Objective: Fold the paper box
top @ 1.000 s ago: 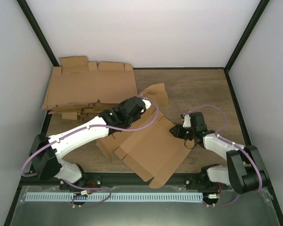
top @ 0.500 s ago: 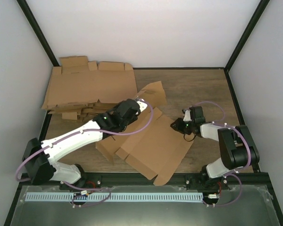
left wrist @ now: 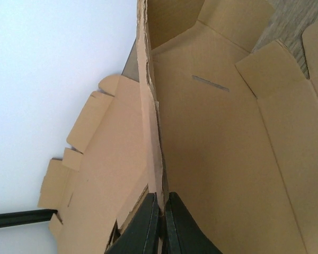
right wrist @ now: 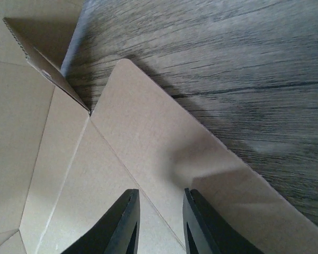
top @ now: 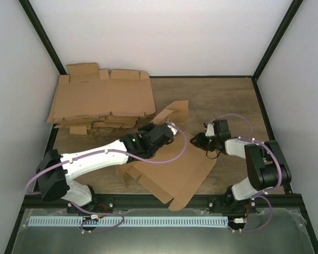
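On the wooden table, toward its near edge and between the two arms, lies the paper box. It is a brown cardboard sheet, mostly flat and turned at a slant, with one flap standing up at its far end. The left gripper is pinched tight on a raised edge of that cardboard. From its wrist camera, the thin edge runs straight up from between the black fingers. The right gripper sits at the sheet's right corner, its jaws a little apart over a rounded flap. I cannot tell whether they touch the flap. In the far left corner lies a pile of flat cardboard blanks, its near corner close to the box's raised flap.
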Tool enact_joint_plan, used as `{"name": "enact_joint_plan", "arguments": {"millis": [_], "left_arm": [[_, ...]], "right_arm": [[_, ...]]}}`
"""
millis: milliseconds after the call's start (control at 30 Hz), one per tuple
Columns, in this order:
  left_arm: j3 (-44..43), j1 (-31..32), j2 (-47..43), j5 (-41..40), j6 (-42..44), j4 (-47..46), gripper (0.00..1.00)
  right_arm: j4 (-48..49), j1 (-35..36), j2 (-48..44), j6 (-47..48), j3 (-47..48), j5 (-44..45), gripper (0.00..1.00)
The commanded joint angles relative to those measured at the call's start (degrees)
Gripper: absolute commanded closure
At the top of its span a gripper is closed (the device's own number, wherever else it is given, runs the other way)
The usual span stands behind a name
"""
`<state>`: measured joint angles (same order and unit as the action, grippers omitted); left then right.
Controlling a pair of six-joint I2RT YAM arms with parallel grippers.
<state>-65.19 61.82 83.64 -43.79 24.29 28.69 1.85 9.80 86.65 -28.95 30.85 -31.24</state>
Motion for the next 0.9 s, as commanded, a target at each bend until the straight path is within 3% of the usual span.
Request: {"name": "enact_joint_plan", "arguments": {"millis": [0,400,633,767,867], "left_arm": [[-2.7,3.1,2.8,-6.1,0.2,3.8,0.96],[-2.5,4.4,6.4,-8.9,-1.7,3.3,0.96],[-3.2,4.3,7.8,-10.4,-0.8,3.0,0.96],[-3.3,4.3,7.9,-10.9,-0.7,3.2,0.96],[-3.2,4.4,7.7,-11.1,-0.8,3.4,0.96]], "right_arm": [[0.9,-0.3,-0.3,2.2,1.0,-0.6,0.75],[3.5,-0.3,-3.9,6.4,2.5,-0.6,0.62],[12.6,-0.3,-4.2,12.5,4.8,0.8,0.57],[19.5,-0.3,-2.5,15.9,6.3,0.3,0.37],[22.4,-0.3,-0.8,18.9,8.2,2.3,0.28]]}}
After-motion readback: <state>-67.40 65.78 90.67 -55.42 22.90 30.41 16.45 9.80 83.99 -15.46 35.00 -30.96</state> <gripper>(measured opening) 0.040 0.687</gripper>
